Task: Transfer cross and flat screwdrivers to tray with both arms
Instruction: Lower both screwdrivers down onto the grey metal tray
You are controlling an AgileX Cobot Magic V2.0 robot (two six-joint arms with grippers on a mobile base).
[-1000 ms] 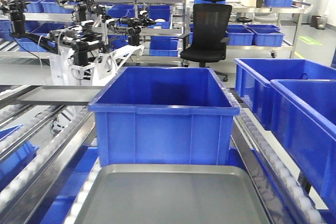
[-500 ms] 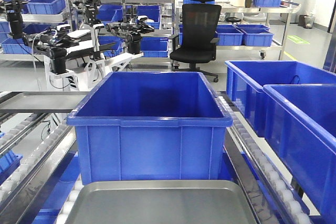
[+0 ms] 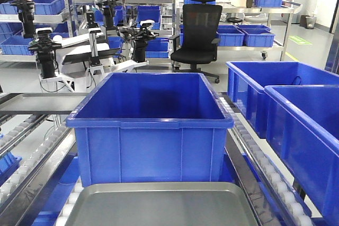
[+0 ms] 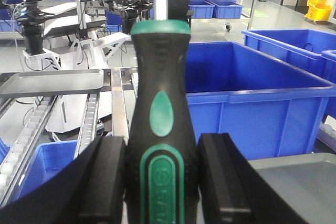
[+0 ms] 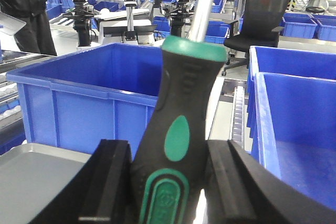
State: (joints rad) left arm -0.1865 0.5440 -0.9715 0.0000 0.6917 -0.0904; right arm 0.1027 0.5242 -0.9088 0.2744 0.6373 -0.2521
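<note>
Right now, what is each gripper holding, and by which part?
The left gripper clamps one screwdriver by its lower handle; the right gripper clamps the other screwdriver likewise.

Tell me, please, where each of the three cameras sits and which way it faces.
Front view: at the robot's front, facing forward over the grey tray to the blue bin; none of its own arms shows.
Left wrist: behind the left gripper, looking along its fingers, shut on the left screwdriver, shaft upward.
Right wrist: behind the right gripper, likewise shut on the right screwdriver.
Shared: all three show the blue bin, the grey tray and the black office chair.
</note>
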